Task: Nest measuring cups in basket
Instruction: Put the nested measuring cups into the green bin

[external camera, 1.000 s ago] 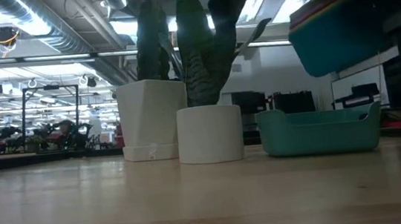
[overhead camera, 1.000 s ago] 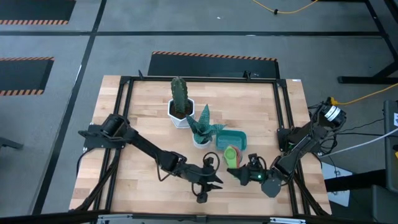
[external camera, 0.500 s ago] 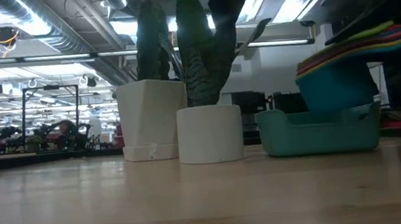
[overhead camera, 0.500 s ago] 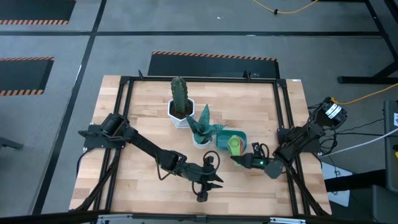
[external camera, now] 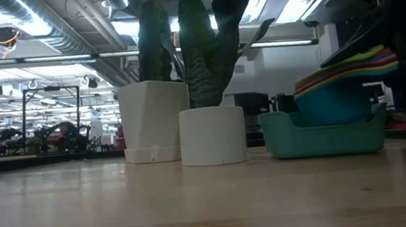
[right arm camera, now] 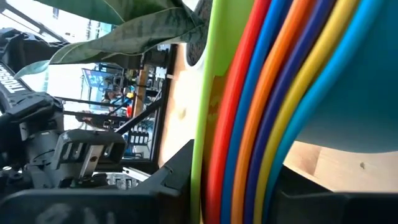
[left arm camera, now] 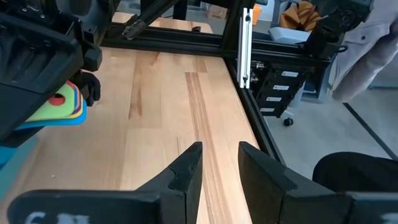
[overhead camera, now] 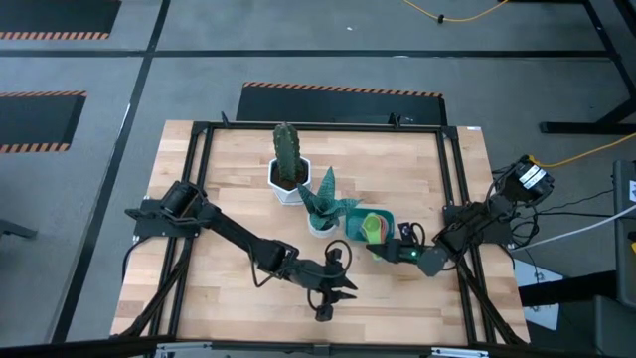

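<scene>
The measuring cups (overhead camera: pixel 372 229) are nested in one stack, green on top, then red, orange, yellow and blues. In the low view the stack (external camera: pixel 343 83) is tilted, its lowest blue bowl inside the teal basket (external camera: pixel 325 137). My right gripper (overhead camera: pixel 390 250) is shut on the stack's handles just near of the basket (overhead camera: pixel 386 215). My left gripper (overhead camera: pixel 343 288) is open and empty over bare table, left of and nearer than the basket; the left wrist view shows its fingers (left arm camera: pixel 214 171) apart. My right gripper pinches the stacked flat handles (right arm camera: pixel 249 143) between its two fingers, one on the green top side and one under the blue bottom cup. The fingers come roughly level from the table's right-near side. The stack is tilted, handle end higher, with the bowls down in the basket.
A white hexagonal cactus pot (overhead camera: pixel 288 179) and a round white pot with a striped-leaf plant (overhead camera: pixel 323 211) stand just left of the basket. A black frame rail (overhead camera: pixel 455 189) runs along the table's right side. Bare wood lies on the near left.
My right gripper has carried the stack toward the table's far edge and down. The cups were above and near of the basket; their bowls now sit inside it. The gripper stays shut on the handles.
</scene>
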Controlling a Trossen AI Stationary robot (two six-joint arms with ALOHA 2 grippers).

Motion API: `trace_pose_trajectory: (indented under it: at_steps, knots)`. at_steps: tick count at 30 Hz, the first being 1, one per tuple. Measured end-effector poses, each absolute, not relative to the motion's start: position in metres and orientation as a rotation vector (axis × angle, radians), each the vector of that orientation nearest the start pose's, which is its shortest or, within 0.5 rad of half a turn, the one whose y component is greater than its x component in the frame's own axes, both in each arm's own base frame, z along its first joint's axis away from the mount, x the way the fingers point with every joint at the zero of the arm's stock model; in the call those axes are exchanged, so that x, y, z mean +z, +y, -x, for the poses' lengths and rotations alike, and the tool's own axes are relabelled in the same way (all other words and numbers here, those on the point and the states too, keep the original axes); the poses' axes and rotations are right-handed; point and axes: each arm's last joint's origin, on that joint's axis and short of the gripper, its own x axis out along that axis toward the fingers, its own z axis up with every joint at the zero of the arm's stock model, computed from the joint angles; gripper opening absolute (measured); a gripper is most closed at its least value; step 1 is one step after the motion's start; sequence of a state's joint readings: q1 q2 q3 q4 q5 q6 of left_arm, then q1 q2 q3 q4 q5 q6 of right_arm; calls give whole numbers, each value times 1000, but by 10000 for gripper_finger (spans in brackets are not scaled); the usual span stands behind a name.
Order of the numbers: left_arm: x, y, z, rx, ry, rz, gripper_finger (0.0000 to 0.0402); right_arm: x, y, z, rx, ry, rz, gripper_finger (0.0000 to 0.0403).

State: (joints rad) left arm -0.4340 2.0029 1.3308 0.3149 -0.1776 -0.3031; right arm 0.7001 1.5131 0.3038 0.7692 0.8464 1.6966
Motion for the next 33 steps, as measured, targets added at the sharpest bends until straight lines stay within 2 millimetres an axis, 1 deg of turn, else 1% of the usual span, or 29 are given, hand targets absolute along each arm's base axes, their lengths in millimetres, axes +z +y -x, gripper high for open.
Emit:
trace_pose_trajectory:
  at_steps: [15,23,33]
  knots:
    - [204,-184,-411,-197,376,190,96,122,128,-187,-358,116,-1371,102]
    - [204,-184,-411,-197,377,190,96,124,127,-188,-394,32,-1371,102]
    - [204,-184,-411,-197,377,190,96,121,125,-187,-415,44,-1344,102]
